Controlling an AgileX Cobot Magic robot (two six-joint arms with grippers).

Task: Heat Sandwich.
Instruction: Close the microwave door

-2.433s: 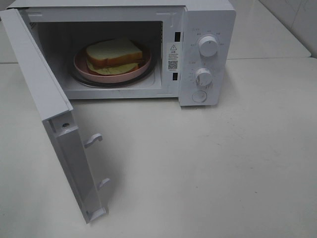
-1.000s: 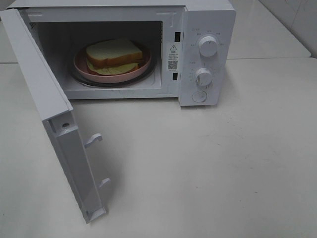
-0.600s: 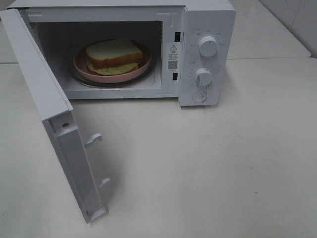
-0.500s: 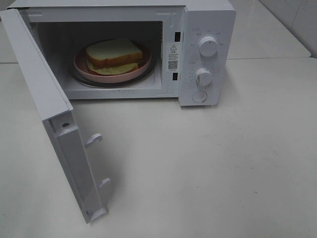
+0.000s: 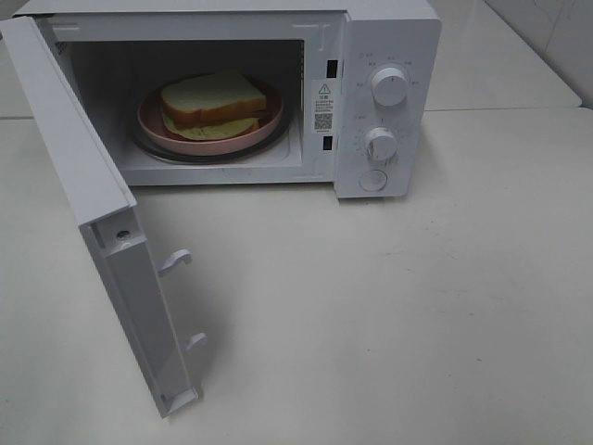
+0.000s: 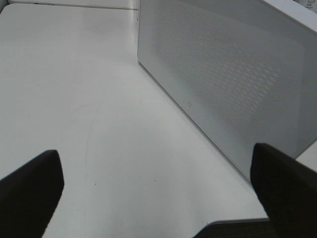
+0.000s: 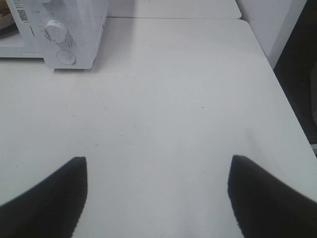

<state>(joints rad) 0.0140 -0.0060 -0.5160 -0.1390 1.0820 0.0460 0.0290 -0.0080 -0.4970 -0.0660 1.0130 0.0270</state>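
Sitting on its pink plate (image 5: 271, 125) inside the open microwave (image 5: 408, 51), the sandwich (image 5: 211, 100) lies toward the far edge of the surface (image 5: 417, 306). The door (image 5: 88, 176) is swung out toward the near left corner. The left gripper (image 6: 156, 166) has its jaws spread wide and empty over bare surface, just beside what appears to be the door's perforated outer face. The right gripper (image 7: 157, 163) also has its jaws apart, holding nothing. It hangs toward the right edge, well apart from the sandwich, with a control knob (image 7: 55, 30) ahead.
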